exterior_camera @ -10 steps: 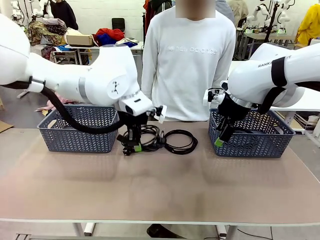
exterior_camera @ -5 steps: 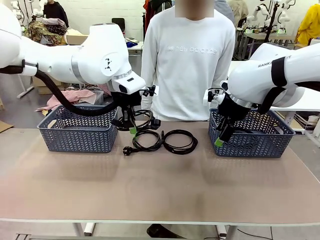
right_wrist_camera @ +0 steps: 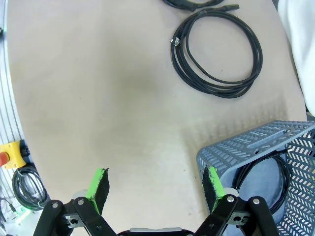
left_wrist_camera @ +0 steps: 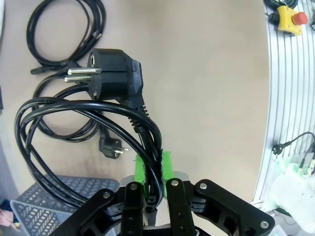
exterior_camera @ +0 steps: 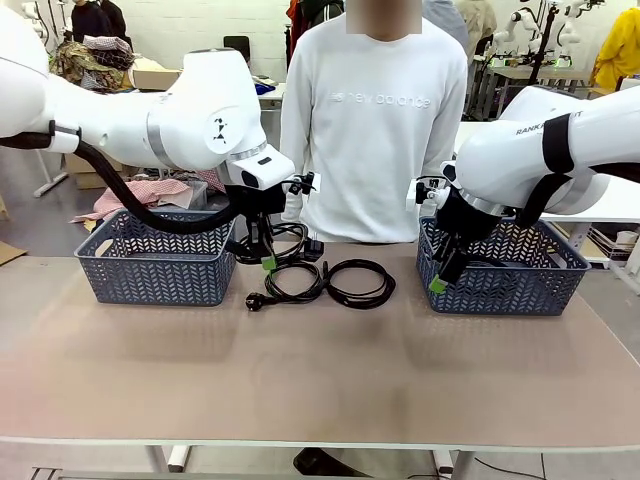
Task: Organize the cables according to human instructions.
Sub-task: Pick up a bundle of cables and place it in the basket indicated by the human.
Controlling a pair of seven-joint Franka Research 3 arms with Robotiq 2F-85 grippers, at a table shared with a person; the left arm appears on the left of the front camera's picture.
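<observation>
Front across table (exterior_camera: pixel 320 370), wrists overhead, sharing cables (exterior_camera: pixel 360 283)

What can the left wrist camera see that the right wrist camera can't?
Left wrist camera: the left gripper is pinched shut on a looped cable that hangs above the table, and its plug shows two metal pins.
Right wrist camera: the right gripper is wide open and holds nothing. It is next to a basket with another cable lying inside.
Both: the tan table and a coiled cable lying loose on it.
</observation>
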